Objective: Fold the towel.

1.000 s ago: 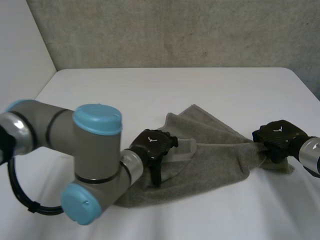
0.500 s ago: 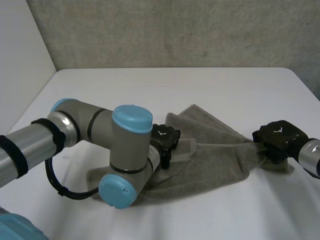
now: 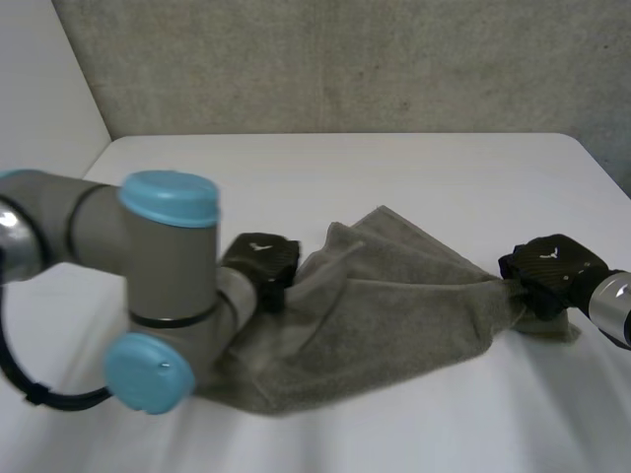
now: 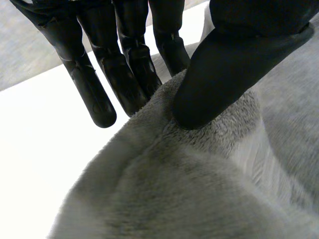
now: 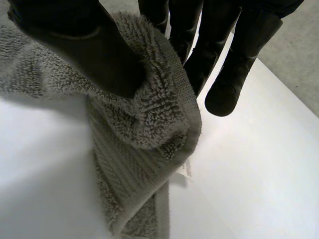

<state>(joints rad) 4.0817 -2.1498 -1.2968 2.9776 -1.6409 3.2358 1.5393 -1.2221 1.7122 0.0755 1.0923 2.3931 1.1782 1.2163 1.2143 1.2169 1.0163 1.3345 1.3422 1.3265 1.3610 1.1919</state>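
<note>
A grey towel lies rumpled and stretched across the white table between my two hands. My left hand is at the towel's left end, with a raised fold running from it toward the middle. In the left wrist view the thumb presses a ridge of towel against the fingers. My right hand holds the towel's right end. There the thumb and fingers pinch a rolled edge of the towel, and a small tag hangs below it.
My left arm, grey with blue caps, crosses the near left and covers the towel's near-left part. A grey wall stands behind the table. The table's right edge runs close behind my right hand.
My left hand has shifted left from the towel's middle, shut on a fold and drawn it leftward, raising a ridge. The right hand has stayed put.
</note>
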